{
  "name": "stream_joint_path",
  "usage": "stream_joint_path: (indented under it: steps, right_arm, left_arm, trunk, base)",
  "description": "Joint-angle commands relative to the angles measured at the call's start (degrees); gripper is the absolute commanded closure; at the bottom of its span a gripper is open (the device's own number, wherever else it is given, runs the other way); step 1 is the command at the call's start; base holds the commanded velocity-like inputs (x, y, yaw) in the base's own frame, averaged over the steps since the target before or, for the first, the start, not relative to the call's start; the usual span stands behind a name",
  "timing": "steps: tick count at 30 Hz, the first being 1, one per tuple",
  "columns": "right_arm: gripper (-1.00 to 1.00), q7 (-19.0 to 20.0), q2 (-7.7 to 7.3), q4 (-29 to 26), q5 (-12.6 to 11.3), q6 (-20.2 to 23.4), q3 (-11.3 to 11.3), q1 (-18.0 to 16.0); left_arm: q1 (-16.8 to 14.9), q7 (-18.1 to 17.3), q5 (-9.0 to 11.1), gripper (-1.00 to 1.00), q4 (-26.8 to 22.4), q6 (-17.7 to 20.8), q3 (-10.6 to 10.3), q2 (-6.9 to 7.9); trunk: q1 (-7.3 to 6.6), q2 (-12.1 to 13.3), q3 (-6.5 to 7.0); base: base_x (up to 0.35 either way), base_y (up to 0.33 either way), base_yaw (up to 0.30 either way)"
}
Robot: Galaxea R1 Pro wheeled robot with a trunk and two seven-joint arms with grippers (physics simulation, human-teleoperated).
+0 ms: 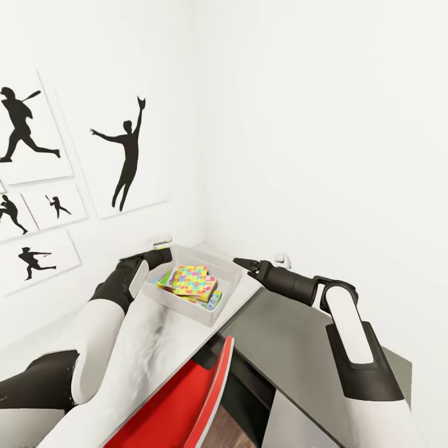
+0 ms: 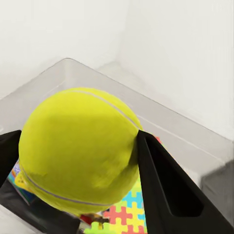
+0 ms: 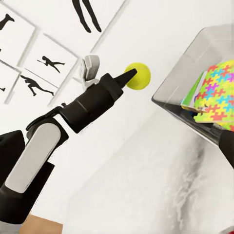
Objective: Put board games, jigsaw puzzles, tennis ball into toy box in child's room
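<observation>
One toy remains outside the toy box [image 1: 163, 296]: the tennis ball [image 2: 80, 151], pinched between the fingers of the left pincer [image 1: 163, 254]. Ball hangs at the bin's rim, over its near-wall end; in the right wrist view it shows to the left of the bin, clear of the wall. The box stands on the tabletop [image 1: 140, 348] in the room corner, approx. against both walls. Inside: a jigsaw puzzle [image 1: 190, 280] on top of a stack of flat boxes; lower items cannot be identified. Right pincer [image 1: 239, 262] hovers just beside the bin's far side, holding nothing; jaw state cannot be told.

Step in hand: ball delivery, likely the last. Next move req.: shift the left pincer further over the bin interior, lower toward the stack, then spread the fingers. Risk: ball bounces or rolls off the puzzle.
</observation>
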Motion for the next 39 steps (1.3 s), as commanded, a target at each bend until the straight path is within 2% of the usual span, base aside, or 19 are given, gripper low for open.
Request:
stream_joint_path:
  steps: [1,6,14,21,24,39]
  right_arm:
    - [-1.0,-0.1,0.01,0.0,-0.1,0.3,0.0,-0.1]
    - [-1.0,-0.1,0.18,0.0,-0.1,0.4,-0.1,-0.1]
    - [-1.0,-0.1,0.31,0.0,-0.1,0.4,-0.1,-0.1]
    - [-1.0,-0.1,0.55,0.0,-0.1,0.4,0.0,-0.1]
    - [-1.0,-0.1,0.58,0.0,-0.1,0.4,0.0,-0.1]
    - [-1.0,-0.1,0.6,0.0,-0.1,0.6,0.1,-0.1]
  left_arm:
    - [-0.3,-0.3,0.2,1.0,-0.1,0.9,0.4,-0.06]
    - [-2.2,0.0,0.0,1.0,0.1,2.4,0.4,-0.01]
    - [-2.7,0.1,-0.1,1.0,0.7,3.0,0.4,0.15]
    - [-2.7,0.2,-2.8,1.0,2.8,2.7,0.5,0.39]
    - [-2.7,0.2,-3.3,1.0,2.9,2.6,0.5,0.43]
    - [-2.7,0.2,-3.6,1.0,2.7,1.9,0.5,0.31]
  trunk:
    - [0.04,-0.1,-0.23]
    - [0.04,-0.1,-0.66]
    - [0.04,-0.1,-1.37]
    - [0.04,-0.1,-1.98]
    - [0.04,-0.1,-2.25]
    - [0.04,-0.1,-3.57]
  base:
    - [0.0,0.0,-0.072]
    - [0.0,0.0,-0.072]
    - [0.0,0.0,-0.072]
    - [0.0,0.0,-0.073]
    - [0.0,0.0,-0.073]
    - [0.0,0.0,-0.072]
